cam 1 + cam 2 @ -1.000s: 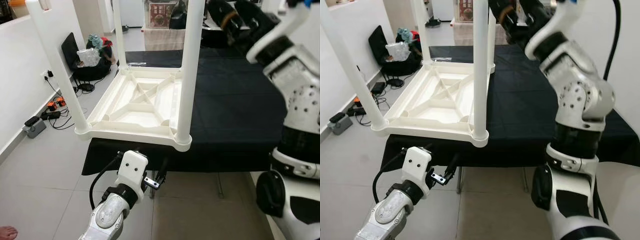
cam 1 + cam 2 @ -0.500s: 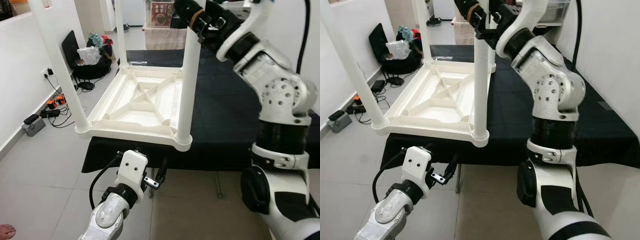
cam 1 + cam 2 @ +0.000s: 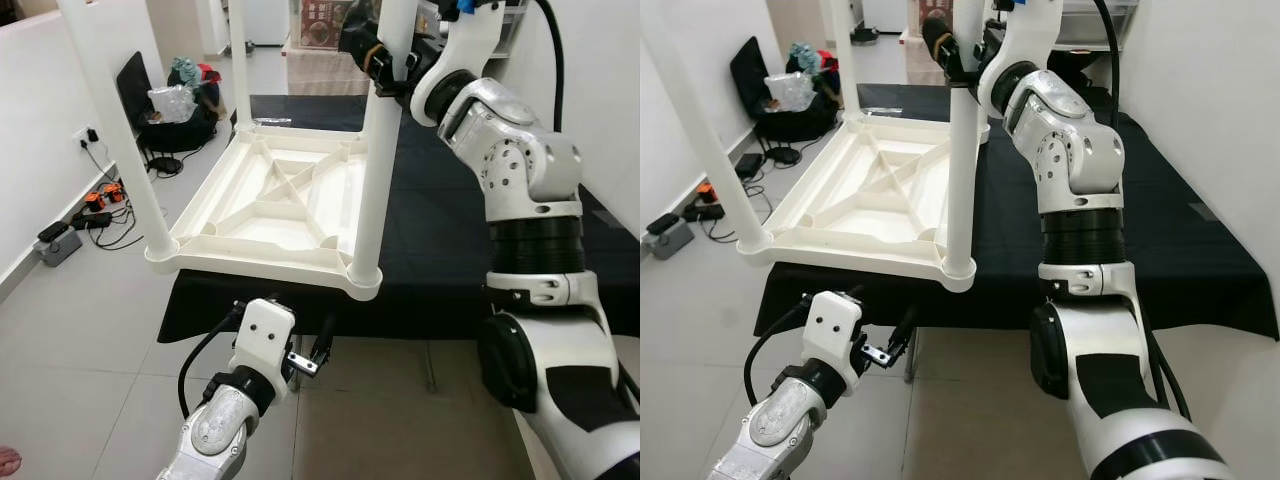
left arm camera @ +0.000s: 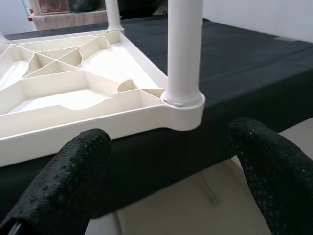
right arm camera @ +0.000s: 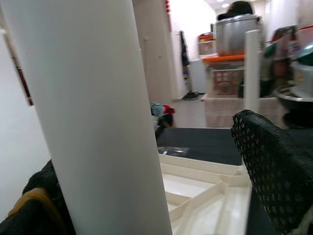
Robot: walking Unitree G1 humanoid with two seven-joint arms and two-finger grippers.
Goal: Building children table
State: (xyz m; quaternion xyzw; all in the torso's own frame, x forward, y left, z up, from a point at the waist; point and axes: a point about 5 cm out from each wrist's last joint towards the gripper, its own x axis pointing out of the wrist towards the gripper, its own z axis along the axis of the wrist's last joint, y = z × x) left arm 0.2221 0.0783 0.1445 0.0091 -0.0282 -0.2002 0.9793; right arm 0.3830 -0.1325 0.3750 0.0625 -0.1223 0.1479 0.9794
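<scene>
A white children's table (image 3: 270, 215) lies upside down on a black-covered table (image 3: 450, 230), its legs pointing up. Up on the near right leg (image 3: 375, 170) is my right gripper (image 3: 385, 50), open, with the leg between its fingers. In the right wrist view the leg (image 5: 93, 122) lies against one finger, and the other finger (image 5: 274, 171) stands clear of it. My left gripper (image 3: 322, 345) hangs open and empty, just above table-top height in front of the front edge, before the near right corner (image 4: 183, 105). The near left leg (image 3: 120, 130) and a far leg (image 3: 240, 60) stand free.
The upturned table overhangs the black table's left front edge. A black bag and bundles (image 3: 175, 100) sit on the floor at the far left, by the white wall. Cables and a power strip (image 3: 70, 225) lie along that wall. A person's foot (image 3: 8, 462) shows at the lower left.
My right arm has swung in from the right and brought its gripper around the near right leg. The left arm has stayed where it was. The camera shifted slightly.
</scene>
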